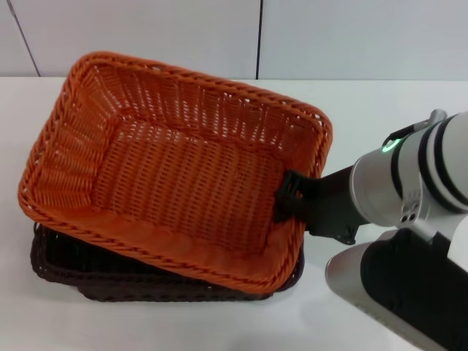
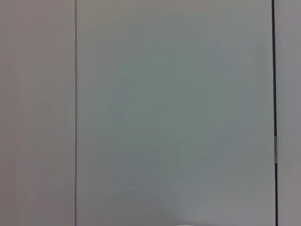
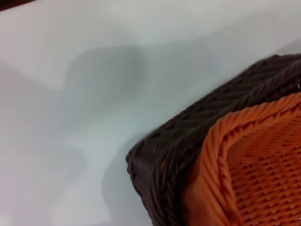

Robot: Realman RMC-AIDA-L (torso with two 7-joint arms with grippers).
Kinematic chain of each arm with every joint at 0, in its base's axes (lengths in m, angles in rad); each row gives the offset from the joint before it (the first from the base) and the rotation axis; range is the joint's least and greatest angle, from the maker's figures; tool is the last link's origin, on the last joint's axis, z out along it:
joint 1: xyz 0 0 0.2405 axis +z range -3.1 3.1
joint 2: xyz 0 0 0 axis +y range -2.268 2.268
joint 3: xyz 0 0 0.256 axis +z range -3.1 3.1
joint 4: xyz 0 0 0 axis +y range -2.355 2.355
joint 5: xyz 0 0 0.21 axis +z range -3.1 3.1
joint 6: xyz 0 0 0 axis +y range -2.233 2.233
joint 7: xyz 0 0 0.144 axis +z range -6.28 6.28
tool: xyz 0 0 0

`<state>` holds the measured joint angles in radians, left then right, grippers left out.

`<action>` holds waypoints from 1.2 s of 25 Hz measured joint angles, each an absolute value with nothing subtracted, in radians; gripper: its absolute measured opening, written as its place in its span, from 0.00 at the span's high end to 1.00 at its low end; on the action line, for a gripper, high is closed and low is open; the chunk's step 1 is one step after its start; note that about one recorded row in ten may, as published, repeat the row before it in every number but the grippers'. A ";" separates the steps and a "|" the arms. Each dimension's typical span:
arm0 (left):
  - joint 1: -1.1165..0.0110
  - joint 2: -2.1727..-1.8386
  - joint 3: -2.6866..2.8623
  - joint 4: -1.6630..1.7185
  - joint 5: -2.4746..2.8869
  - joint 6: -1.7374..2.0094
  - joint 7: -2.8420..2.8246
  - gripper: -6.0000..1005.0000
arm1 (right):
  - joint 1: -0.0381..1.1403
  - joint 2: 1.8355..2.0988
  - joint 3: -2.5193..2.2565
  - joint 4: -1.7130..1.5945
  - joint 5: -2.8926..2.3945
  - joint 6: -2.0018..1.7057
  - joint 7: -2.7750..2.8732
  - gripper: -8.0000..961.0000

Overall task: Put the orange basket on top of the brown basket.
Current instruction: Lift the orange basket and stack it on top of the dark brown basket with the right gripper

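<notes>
One claw is at work: the right gripper [image 1: 287,197] sits clamped over the rim of the orange basket [image 1: 175,168], at the middle of that basket's side wall nearest the right arm, one black finger showing inside the wall and the rest hidden behind the weave. Holding by the rim there seems sensible, since the flared wall gives the jaws something thin to pinch and leaves the basket's floor free to drop into the other one. The orange basket lies over the brown basket [image 1: 66,265], but skewed: it is turned at an angle to it, so that the brown rim peeks out only along the orange basket's near edge and both near corners. It also looks tilted, its far-left corner appearing to ride higher than the gripped side, which I judge to mean it is not fully seated. The right wrist view shows one corner where the orange rim [image 3: 221,160] nests just inside the brown rim [image 3: 188,141], touching it. Around the two baskets is a white table [image 1: 380,102], and beyond the orange basket's far edge a pale panelled wall. The left gripper is out of sight; its wrist camera sees only blank wall. The placing seems nearly done; squaring up and letting go remain.
</notes>
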<state>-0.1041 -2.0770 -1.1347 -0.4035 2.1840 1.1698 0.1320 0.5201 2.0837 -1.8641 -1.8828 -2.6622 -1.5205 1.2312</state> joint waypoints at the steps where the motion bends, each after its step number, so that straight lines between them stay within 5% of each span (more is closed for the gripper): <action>1: -0.108 -2.077 -1.130 -0.403 2.185 1.169 0.132 0.21 | 0.518 2.084 -1.871 -1.877 -2.663 -1.515 1.230 0.81; 17: -0.114 -2.074 -1.127 -0.399 2.184 1.150 0.132 0.21 | 0.465 2.081 -1.936 -1.958 -2.718 -1.527 1.376 0.80; 20: -0.121 -2.073 -1.127 -0.395 2.184 1.135 0.132 0.21 | 0.463 2.081 -1.940 -2.013 -2.705 -1.586 1.419 0.60; 26: -0.139 -2.069 -1.134 -0.383 2.184 1.111 0.132 0.21 | 0.465 2.082 -1.996 -2.063 -2.672 -1.698 1.501 0.45; 30: -0.145 -2.068 -1.135 -0.376 2.184 1.109 0.132 0.21 | 0.467 2.083 -2.047 -2.069 -2.665 -1.701 1.555 0.46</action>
<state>-0.1449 -2.0681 -1.1355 -0.3763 2.1843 1.1092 0.1319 0.4669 2.0827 -2.0474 -2.0693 -2.6650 -1.7009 1.5554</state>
